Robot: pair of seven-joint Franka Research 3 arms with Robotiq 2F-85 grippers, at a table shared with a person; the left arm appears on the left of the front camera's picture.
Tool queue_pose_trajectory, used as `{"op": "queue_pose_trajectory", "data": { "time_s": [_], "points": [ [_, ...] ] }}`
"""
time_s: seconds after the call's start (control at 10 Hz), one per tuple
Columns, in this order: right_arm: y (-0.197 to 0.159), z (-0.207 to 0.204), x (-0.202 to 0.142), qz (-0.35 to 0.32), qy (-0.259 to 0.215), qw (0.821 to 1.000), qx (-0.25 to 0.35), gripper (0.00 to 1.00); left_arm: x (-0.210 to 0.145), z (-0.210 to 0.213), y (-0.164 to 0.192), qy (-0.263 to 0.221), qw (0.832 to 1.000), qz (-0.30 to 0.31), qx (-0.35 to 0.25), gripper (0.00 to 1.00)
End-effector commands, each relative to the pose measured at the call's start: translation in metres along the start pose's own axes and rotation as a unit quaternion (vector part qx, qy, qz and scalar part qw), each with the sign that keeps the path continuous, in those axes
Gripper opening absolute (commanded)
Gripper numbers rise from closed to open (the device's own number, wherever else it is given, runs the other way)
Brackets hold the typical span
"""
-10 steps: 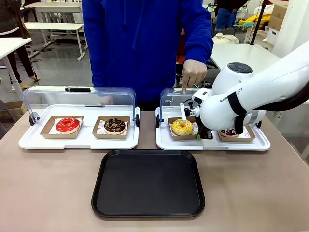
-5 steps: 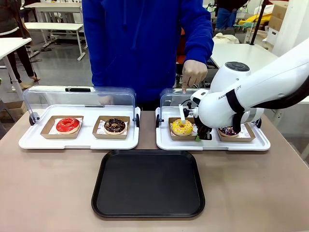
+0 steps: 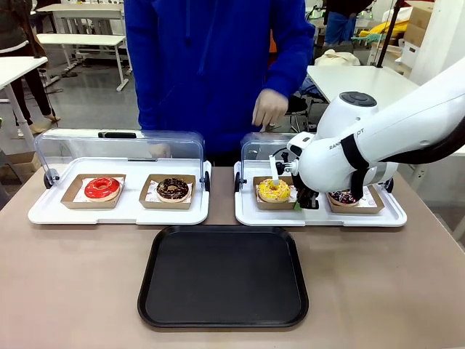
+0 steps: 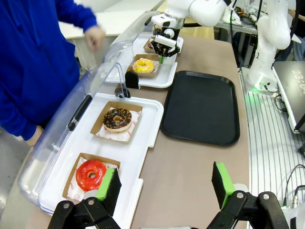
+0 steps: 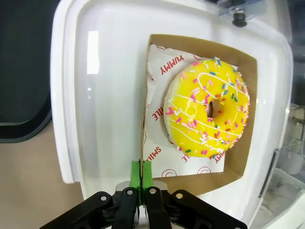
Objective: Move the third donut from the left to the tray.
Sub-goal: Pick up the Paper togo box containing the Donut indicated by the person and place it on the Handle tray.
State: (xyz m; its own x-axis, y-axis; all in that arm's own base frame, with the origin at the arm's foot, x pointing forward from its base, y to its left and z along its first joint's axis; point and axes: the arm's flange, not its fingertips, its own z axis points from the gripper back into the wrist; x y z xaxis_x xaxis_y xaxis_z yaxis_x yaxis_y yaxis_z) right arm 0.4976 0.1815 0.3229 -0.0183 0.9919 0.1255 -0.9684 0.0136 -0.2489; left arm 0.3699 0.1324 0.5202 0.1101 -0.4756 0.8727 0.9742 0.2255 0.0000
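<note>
The third donut point(image 3: 274, 190) has yellow icing and sprinkles and lies in a brown cardboard holder point(image 3: 259, 204) on the right white display tray. In the right wrist view my right gripper point(image 5: 141, 174) is shut on the near wall of that holder point(image 5: 238, 162), beside the donut point(image 5: 207, 107). From the front, the right gripper point(image 3: 299, 200) sits just right of the donut. The black tray point(image 3: 221, 276) lies in front of both display trays. My left gripper point(image 4: 164, 183) hangs open above the table's left end, holding nothing.
The left display tray point(image 3: 43, 212) holds a red donut point(image 3: 102, 187) and a chocolate donut point(image 3: 173, 189) under a raised clear lid point(image 3: 120, 149). Another dark donut point(image 3: 345, 197) sits behind my right arm. A person in blue stands at the far side, one hand point(image 3: 269, 109) raised.
The person's hand has lifted off the right display tray's clear lid and drawn back. My right gripper has finished closing on the holder; the donut has barely moved.
</note>
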Motion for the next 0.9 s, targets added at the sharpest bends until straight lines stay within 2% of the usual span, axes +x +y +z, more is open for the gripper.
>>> {"op": "queue_pose_trajectory", "data": {
  "time_s": [0.0, 0.5, 0.8],
  "points": [
    [0.02, 0.036, -0.001, -0.02, -0.005, 0.999, -0.025, 0.01, 0.001, 0.001, -0.001, 0.0, 1.0, -0.006, -0.004, 1.0],
    [0.068, 0.094, 0.013, -0.024, -0.03, 0.998, -0.047, 0.01, 0.001, 0.001, -0.001, 0.0, 1.0, -0.006, -0.004, 1.0],
    [0.109, 0.107, 0.036, -0.032, -0.028, 0.998, -0.039, 0.01, 0.001, 0.001, -0.001, 0.0, 1.0, -0.006, -0.004, 1.0]
  ]
}}
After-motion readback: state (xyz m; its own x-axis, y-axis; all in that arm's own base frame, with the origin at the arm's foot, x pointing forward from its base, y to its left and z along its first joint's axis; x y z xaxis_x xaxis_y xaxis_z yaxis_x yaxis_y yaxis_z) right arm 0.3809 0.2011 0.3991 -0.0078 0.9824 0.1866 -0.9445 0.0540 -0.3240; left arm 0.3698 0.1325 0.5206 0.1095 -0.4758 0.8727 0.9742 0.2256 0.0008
